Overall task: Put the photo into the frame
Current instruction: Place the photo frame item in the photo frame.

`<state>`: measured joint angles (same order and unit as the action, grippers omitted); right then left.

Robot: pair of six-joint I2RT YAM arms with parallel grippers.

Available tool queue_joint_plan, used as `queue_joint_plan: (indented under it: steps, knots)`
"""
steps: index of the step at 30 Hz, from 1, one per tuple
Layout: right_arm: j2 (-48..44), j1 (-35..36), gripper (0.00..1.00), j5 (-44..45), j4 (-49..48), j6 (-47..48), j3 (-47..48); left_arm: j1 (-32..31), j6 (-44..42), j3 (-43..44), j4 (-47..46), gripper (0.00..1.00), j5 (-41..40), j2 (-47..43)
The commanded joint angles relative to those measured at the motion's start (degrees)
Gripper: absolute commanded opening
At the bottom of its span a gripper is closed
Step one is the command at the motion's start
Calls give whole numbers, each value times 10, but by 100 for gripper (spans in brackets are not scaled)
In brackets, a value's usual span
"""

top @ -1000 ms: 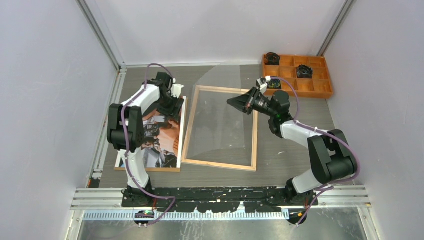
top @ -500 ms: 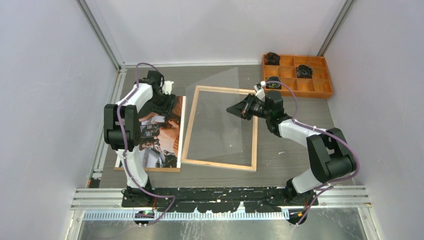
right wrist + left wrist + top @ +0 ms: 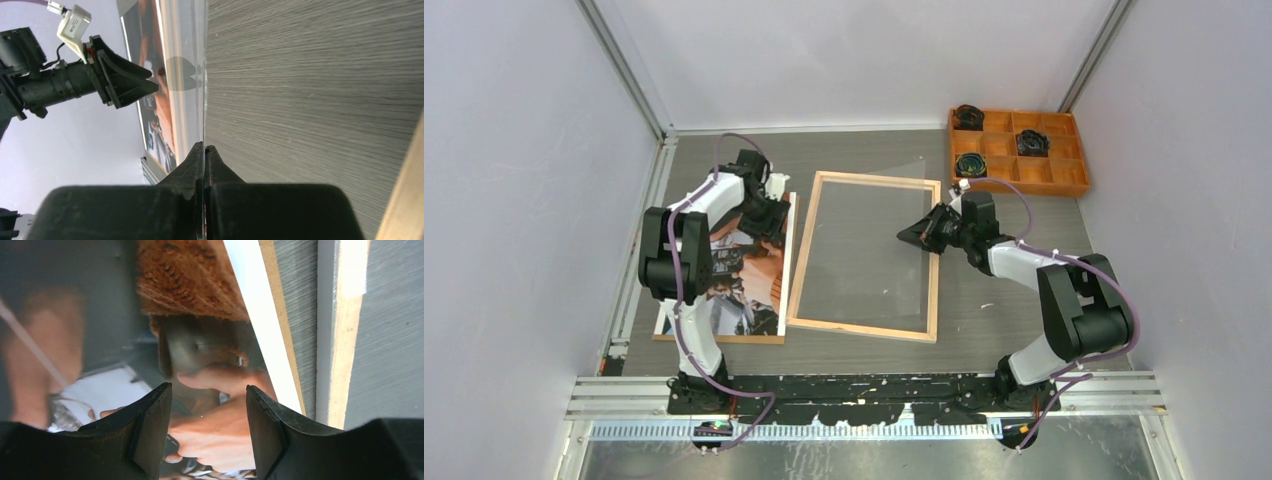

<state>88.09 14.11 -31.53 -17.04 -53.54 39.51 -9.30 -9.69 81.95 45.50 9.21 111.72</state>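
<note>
The photo lies picture-side up on a brown backing board at the left of the table. My left gripper hovers open just over its far right corner, and the print shows between the jaws with nothing in them. The frame lies wood-side up in the middle, and its left rail appears beside the photo. My right gripper is shut on the right edge of a clear sheet that lies low over the frame. The sheet runs edge-on from the shut jaws.
An orange compartment tray with dark coiled items stands at the back right. Grey walls close in the left, right and back. The frame's right rail runs close by the right gripper. The left gripper shows across the frame.
My right gripper has come down and slightly right, laying the tilted clear sheet down over the frame. The left gripper shifted a little over the photo's far corner and stays open.
</note>
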Motion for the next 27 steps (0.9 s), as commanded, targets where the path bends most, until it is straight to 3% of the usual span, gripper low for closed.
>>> queue_joint_plan:
  steps: [1,27]
  knots:
    - [-24,-19,1,2,8,25,-3,-11,-10,-2,-16,57,1,-29]
    - [-8,-29,1,-34,17,22,-14,-47,-10,-3,-32,57,-29,-10]
